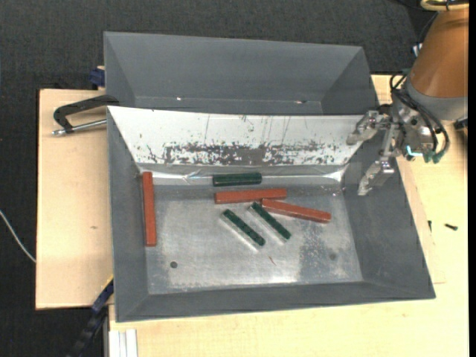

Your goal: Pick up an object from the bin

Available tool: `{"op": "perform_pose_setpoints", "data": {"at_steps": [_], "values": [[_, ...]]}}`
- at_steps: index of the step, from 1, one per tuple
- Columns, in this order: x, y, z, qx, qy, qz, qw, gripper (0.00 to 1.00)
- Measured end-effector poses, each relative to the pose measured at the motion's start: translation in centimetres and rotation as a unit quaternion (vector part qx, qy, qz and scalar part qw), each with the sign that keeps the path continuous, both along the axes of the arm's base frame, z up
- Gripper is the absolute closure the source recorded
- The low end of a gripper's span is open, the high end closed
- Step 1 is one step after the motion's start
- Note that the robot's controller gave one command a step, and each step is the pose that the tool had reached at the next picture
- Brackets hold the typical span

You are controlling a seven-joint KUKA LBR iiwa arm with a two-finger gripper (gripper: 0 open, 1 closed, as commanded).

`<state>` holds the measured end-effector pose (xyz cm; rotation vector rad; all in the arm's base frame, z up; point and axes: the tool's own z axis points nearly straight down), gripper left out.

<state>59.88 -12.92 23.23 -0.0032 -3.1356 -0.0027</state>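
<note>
My gripper (367, 155) hangs over the bin's right wall near the back right corner, open, with nothing between its fingers. Nearest to it on the bin floor is a red flat stick (297, 212), lying aslant to the lower left of the gripper. Another red stick (251, 195) lies left of that one. Behind it, a dark green stick (237, 178) rests along the foot of the back wall. Two dark green sticks (242, 227) (270, 221) lie side by side, slanting, near the middle of the floor.
A long red stick (149, 208) lies along the foot of the left wall. A small dark speck (173, 265) sits on the floor at the front left. The bin's walls slope steeply down to the floor.
</note>
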Motion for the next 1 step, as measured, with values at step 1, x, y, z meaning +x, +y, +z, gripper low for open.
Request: {"op": "perform_pose_setpoints", "data": {"at_steps": [1], "values": [[0.16, 0.06, 0.50, -0.001, -0.0043, 0.001, 1.0000, 0.00]]}}
